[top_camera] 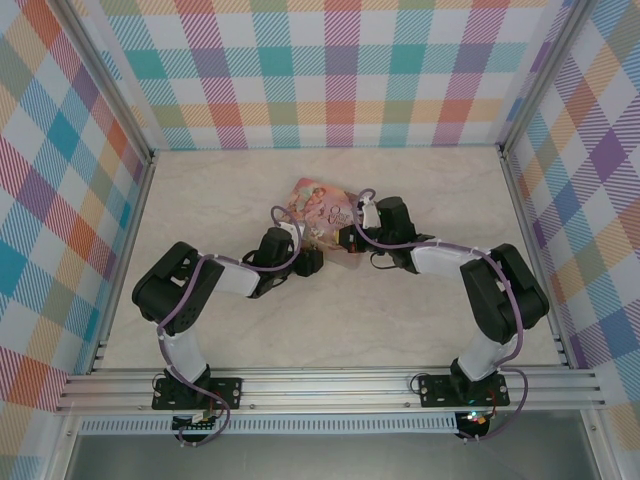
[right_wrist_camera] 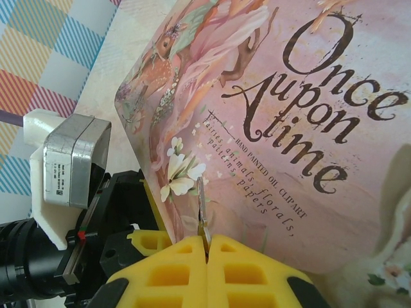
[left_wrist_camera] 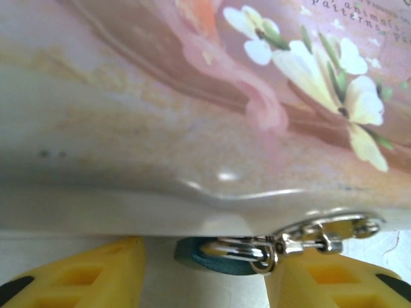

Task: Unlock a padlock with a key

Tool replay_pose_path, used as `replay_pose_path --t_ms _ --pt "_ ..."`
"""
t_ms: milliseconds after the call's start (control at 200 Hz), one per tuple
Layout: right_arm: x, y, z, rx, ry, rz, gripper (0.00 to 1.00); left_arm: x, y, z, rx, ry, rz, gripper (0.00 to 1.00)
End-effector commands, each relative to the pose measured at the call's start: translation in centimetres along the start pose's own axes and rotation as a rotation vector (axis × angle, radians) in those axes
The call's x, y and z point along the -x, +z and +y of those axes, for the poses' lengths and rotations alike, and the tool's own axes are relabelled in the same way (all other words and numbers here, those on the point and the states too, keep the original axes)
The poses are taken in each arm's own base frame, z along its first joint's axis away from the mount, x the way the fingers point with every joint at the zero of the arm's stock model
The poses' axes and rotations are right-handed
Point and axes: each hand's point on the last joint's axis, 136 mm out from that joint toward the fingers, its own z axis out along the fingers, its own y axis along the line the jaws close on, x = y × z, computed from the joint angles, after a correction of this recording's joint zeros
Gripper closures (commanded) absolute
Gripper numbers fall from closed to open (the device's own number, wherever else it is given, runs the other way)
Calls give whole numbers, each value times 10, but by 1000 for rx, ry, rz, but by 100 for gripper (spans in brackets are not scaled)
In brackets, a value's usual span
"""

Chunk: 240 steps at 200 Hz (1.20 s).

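We see a pink illustrated tin (top_camera: 315, 200) on a pale marbled worktop (top_camera: 330, 330), its lid lettered "Once upon a time" among painted flowers, pastel plaid walls (top_camera: 340, 70) behind and either side of the tin, aluminium rails (top_camera: 330, 385) well below it

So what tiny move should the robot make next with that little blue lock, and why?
Probably close the left gripper on the padlock to steady it: the lock sits between its open yellow fingers at the edge of the tin, while the right gripper already pinches the key over the lid.
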Motion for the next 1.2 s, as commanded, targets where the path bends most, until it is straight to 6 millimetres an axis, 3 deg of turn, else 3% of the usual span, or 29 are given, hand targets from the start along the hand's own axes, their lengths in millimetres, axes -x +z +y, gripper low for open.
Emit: replay_pose_path --t_ms 0,660,1195 --pt "-5 -1 2 23 -1 11 100 15 -1 -11 -52 -4 -55 50" --pt "-4 -2 2 22 -2 10 100 9 6 -29 -74 20 -36 58" --pt "-3 -3 5 27 -5 6 100 18 4 -23 -20 -30 -87 61"
